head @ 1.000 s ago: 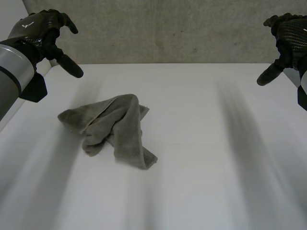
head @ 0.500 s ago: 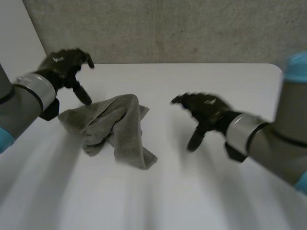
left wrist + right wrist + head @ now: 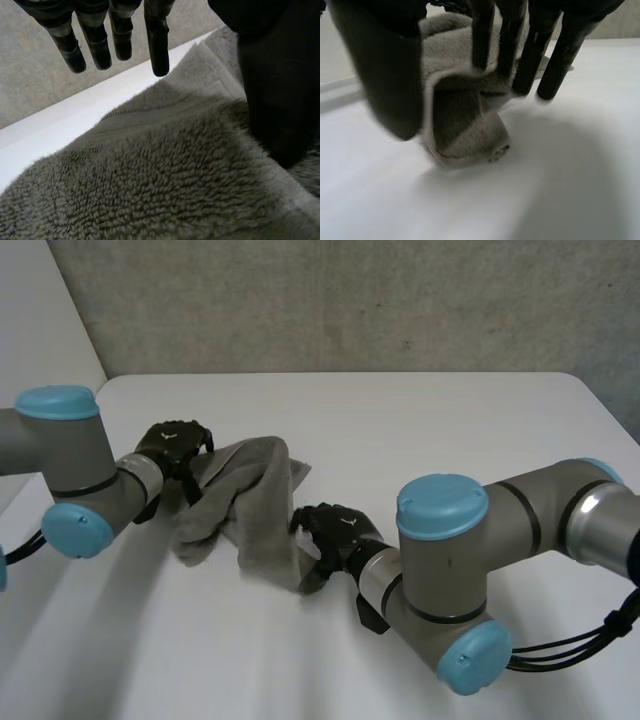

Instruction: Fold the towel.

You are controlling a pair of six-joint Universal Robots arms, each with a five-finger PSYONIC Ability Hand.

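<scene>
Left robot hand [image 3: 172,445] is sitting on the left corner of the grey towel [image 3: 250,500] in the head view. The towel is lying in a crumpled heap on the white worktop [image 3: 450,430], toward the left side. The right robot hand [image 3: 335,530] is reaching in at the towel's near end, right beside it.

In the left wrist view, the left robot hand is holding its fingers [image 3: 95,42] straight and a little spread. They are hanging above the fluffy towel and not touching it. Its thumb [image 3: 275,90] is resting on the cloth. This hand is wide and is gripping nothing.

In the right wrist view, the right robot hand is standing wide too. Its fingers [image 3: 552,55] are pointing forward at a low slant and its thumb [image 3: 385,70] is on the other side. The folded end of the towel is sitting between them. The thumb is right against the towel's edge. Some fingers are ending over the cloth, and others are pointing at the worktop just past it.
</scene>
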